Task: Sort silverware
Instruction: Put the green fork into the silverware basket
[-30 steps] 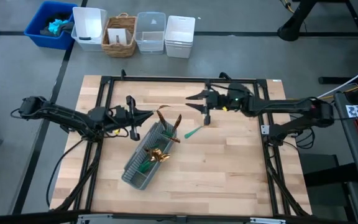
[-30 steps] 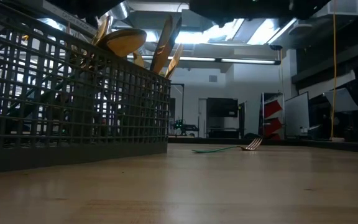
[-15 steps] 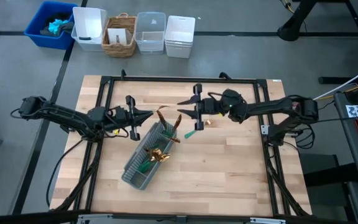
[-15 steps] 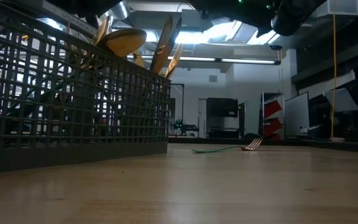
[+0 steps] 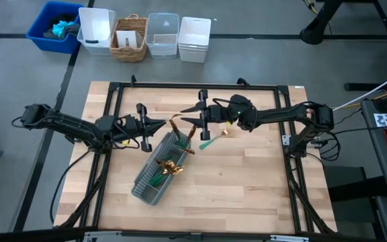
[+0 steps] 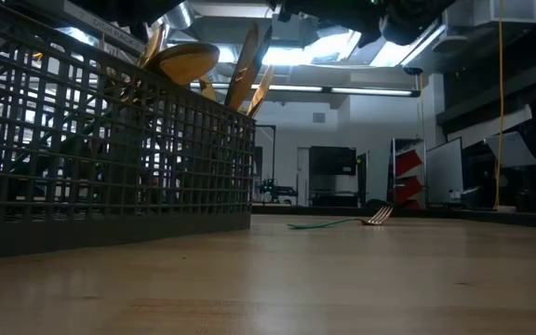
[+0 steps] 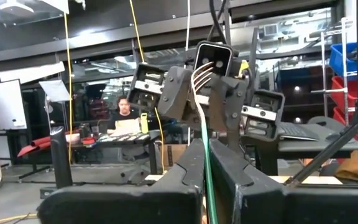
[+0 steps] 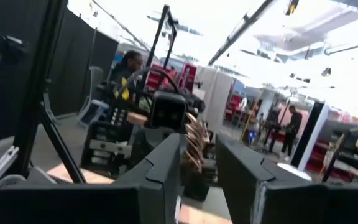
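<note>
Silverware, gold-headed with green handles (image 5: pixel 168 167), fills grey mesh caddy (image 5: pixel 154 176) | left gripper (image 5: pixel 164 124) clamped on fork (image 7: pixel 205 118) | right gripper (image 5: pixel 188 115) fingers apart | loose fork (image 5: pixel 211 140) on wooden table (image 5: pixel 247 181)

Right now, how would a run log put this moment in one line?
left gripper: shut on fork, near caddy | right gripper: open, facing it | second fork: lying on table
</note>
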{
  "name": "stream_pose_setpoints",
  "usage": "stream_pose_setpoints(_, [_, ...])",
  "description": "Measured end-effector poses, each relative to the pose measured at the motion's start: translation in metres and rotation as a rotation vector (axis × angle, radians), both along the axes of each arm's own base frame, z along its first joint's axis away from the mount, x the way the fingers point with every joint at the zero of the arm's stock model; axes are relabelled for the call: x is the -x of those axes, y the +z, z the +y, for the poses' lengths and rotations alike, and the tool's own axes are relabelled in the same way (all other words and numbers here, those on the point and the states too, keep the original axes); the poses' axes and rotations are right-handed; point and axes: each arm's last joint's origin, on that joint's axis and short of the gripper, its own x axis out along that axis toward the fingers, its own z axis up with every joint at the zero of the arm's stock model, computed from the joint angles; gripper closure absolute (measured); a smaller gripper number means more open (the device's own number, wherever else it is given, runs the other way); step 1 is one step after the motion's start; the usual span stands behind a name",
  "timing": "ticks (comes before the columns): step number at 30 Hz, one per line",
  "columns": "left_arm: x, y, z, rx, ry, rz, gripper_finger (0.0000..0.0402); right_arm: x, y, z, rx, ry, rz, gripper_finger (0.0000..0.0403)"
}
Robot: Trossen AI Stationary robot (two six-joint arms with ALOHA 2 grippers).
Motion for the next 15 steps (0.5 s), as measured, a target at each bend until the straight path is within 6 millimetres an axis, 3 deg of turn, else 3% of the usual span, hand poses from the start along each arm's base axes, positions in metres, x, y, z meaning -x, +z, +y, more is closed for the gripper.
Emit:
stream_pose_setpoints(3, [0.0, 0.0001, 0.0, -0.006, 0.0, 0.0, 0.0401, -0.002, 0.0008, -0.0002, -0.003, 0.0, 0.029, 0.0314])
stream_pose_setpoints(9, [-0.0008, -0.001, -0.0002, -0.017, 0.003, 0.01, 0.0401, -0.0023, 0.0005, -0.0006, 0.024, -0.018, 0.032, 0.0391])
stream_pose_setpoints(15, [-0.0023, -0.0033, -0.0005, 0.001, -0.006, 0.025, 0.0381, -0.0025, 0.0001, -0.0003, 0.04, -0.021, 0.033, 0.0394])
